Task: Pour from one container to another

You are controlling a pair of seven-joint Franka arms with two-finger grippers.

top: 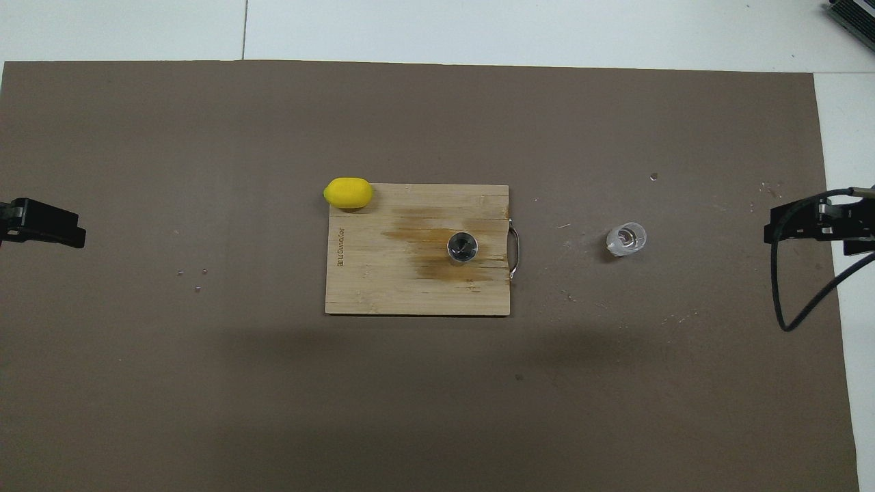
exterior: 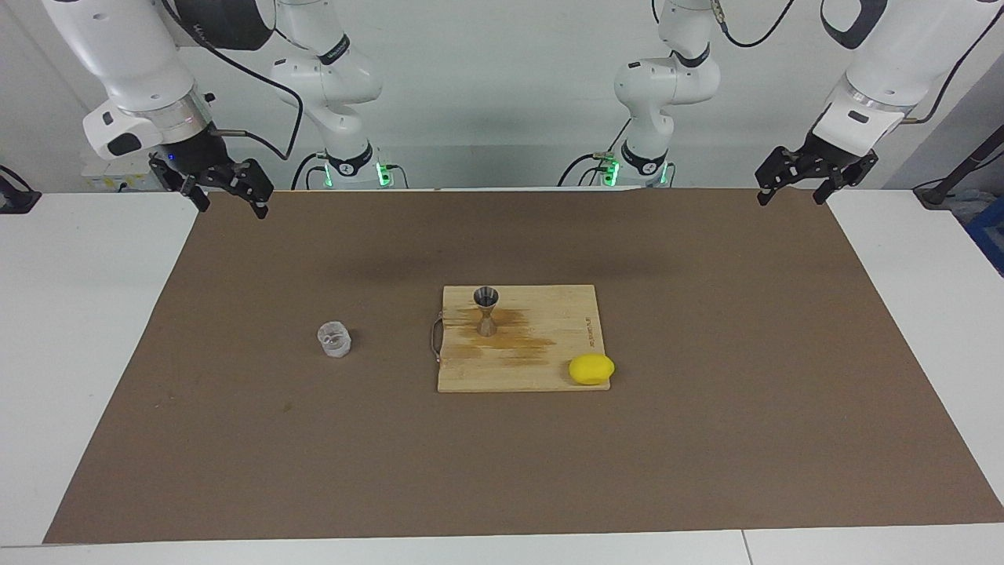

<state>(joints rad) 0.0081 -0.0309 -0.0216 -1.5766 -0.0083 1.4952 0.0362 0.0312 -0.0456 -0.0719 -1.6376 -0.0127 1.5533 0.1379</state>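
The clear glass tumbler (exterior: 335, 339) (top: 626, 239) stands upright on the brown mat toward the right arm's end of the table. The grey metal jigger (exterior: 486, 311) (top: 462, 247) stands upright on the wooden board (exterior: 549, 369) (top: 369, 287), on a dark stain. My right gripper (exterior: 226, 204) (top: 806, 225) hangs open and empty over the mat's edge at its own end, well apart from the tumbler. Over the mat's edge at the other end, my left gripper (exterior: 791, 196) (top: 44, 232) waits, open and empty.
A yellow lemon (exterior: 591, 369) (top: 348, 193) lies at the board's corner farthest from the robots, toward the left arm's end. A metal handle (top: 514, 254) sticks out of the board's side facing the tumbler. The brown mat (exterior: 706, 439) covers most of the white table.
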